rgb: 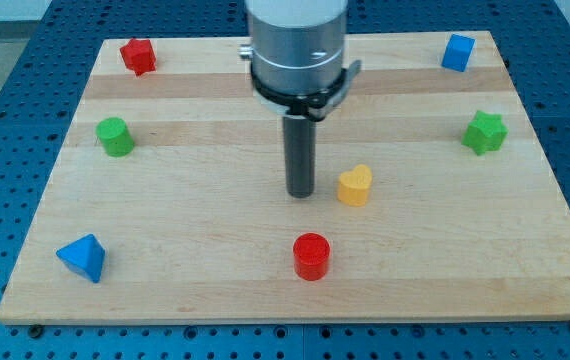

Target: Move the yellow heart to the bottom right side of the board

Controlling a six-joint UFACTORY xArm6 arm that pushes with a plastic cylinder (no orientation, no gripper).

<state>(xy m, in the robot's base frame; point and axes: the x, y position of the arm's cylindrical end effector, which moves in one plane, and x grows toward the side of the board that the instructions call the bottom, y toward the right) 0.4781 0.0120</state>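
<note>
The yellow heart (355, 185) lies on the wooden board (195, 250), a little right of the middle. My tip (300, 193) rests on the board just to the heart's left, with a narrow gap between them. The rod hangs from the silver arm body at the view's top centre. A red cylinder (312, 256) stands below the heart, towards the view's bottom.
A red star-like block (138, 56) is at the top left, a blue cube (457, 52) at the top right. A green cylinder (115, 137) is at the left, a green star (485, 132) at the right. A blue triangular block (83, 258) is at the bottom left.
</note>
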